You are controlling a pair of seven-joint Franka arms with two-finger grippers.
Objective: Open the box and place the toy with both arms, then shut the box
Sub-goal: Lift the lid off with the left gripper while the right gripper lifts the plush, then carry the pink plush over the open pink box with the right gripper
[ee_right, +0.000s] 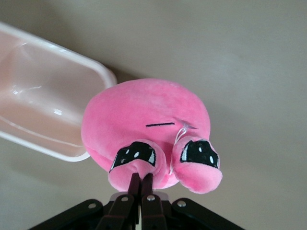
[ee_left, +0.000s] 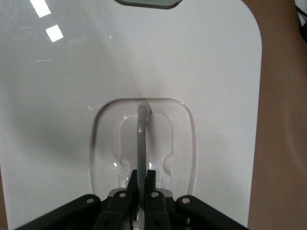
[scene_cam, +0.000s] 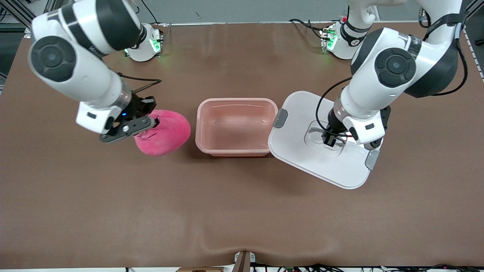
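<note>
The right gripper (ee_right: pixel 140 179) is clamped on the hot-pink rounded plush toy (scene_cam: pixel 166 132), which hangs from its fingers just beside the open pale pink plastic tub (scene_cam: pixel 234 127), toward the right arm's end of the table. The left gripper (ee_left: pixel 139 178) pinches the clear handle (ee_left: pixel 141 139) of the white lid (scene_cam: pixel 314 151), held up in the air beside the tub at the left arm's end.

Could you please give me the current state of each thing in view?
box: open, empty, on the table.
lid: off, beside the box, handle raised.
toy: outside the box, gripped.
left gripper: shut on the lid's handle.
right gripper: shut on the toy.
</note>
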